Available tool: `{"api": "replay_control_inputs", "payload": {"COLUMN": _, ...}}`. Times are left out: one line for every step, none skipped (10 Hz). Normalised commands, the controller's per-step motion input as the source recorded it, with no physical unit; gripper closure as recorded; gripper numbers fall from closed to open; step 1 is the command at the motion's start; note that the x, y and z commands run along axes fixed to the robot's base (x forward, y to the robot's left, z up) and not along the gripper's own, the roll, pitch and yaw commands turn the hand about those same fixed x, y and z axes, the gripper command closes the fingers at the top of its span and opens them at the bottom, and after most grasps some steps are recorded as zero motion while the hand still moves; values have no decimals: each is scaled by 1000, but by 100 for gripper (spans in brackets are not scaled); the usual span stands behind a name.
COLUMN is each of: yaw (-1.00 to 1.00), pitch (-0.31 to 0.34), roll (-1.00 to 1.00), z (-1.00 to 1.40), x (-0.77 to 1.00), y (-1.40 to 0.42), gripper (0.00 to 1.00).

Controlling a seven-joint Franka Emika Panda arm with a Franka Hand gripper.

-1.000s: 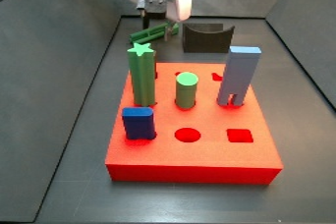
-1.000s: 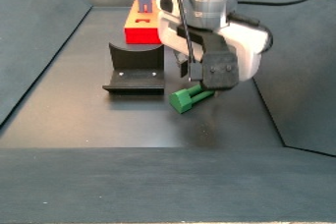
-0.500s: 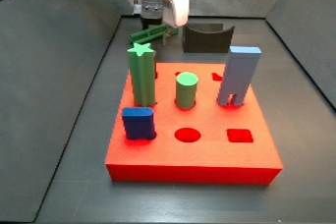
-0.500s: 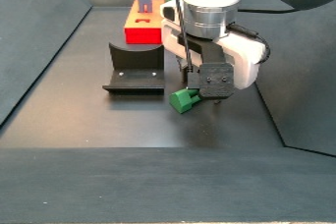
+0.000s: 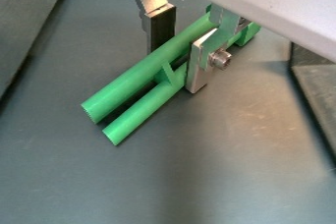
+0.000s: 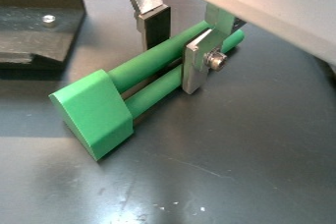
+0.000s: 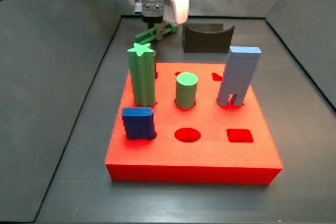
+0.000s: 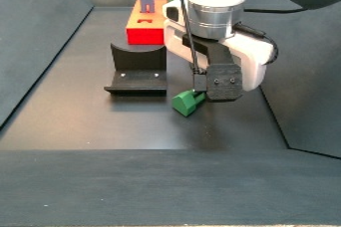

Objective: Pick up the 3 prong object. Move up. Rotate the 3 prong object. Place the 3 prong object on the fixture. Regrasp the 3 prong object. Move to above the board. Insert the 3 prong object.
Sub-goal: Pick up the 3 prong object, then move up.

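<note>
Fingers [image 6: 155, 27] of the gripper [image 6: 175, 43] straddle the green bar [image 6: 144, 81], one plate on each side.
They pinch it. That bar lies flat on the dark floor, just beside the black fixture [image 8: 135, 68], well apart from the red board [image 7: 197, 140].

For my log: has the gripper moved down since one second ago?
Yes. The gripper is lower, nearer the floor beside the fixture, its fingers around the 3 prong object.
</note>
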Motion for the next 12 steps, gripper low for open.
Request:
{"api": "replay_control_inputs", "payload": {"yaw": 0, "pitch": 0, "roll": 0, "z": 0, "x": 0, "y": 0, "gripper": 100}}
{"api": "replay_control_inputs", "payload": {"yaw": 0, "pitch": 0, "roll": 0, "z": 0, "x": 0, "y": 0, "gripper": 100}}
{"api": "replay_control_inputs", "payload": {"yaw": 0, "pitch": 0, "roll": 0, "z": 0, "x": 0, "y": 0, "gripper": 100}}
{"api": "replay_control_inputs", "payload": {"yaw": 0, "pitch": 0, "roll": 0, "z": 0, "x": 0, "y": 0, "gripper": 100}}
{"api": "replay_control_inputs", "payload": {"yaw": 0, "pitch": 0, "roll": 0, "z": 0, "x": 0, "y": 0, "gripper": 100}}
{"api": "replay_control_inputs", "payload": {"yaw": 0, "pitch": 0, "roll": 0, "z": 0, "x": 0, "y": 0, "gripper": 100}}
{"api": "replay_control_inputs", "payload": {"yaw": 0, "pitch": 0, "roll": 0, "z": 833, "x": 0, "y": 0, "gripper": 100}}
{"api": "replay_control_inputs", "payload": {"yaw": -28, "pitch": 8, "roll": -5, "z": 823, "x": -17, "y": -20, "gripper": 100}}
{"api": "replay_control_inputs", "payload": {"yaw": -36, "pitch": 39, "roll": 9, "z": 700, "x": -49, "y": -18, "gripper": 100}}
{"api": "replay_control_inputs", "payload": {"yaw": -36, "pitch": 53, "roll": 30, "z": 579, "x": -41, "y": -8, "gripper": 100}}
{"api": "replay_control_inputs", "payload": {"yaw": -33, "pitch": 65, "roll": 49, "z": 448, "x": -26, "y": -2, "gripper": 100}}
{"api": "replay_control_inputs", "payload": {"yaw": -28, "pitch": 79, "roll": 66, "z": 311, "x": -22, "y": -1, "gripper": 100}}
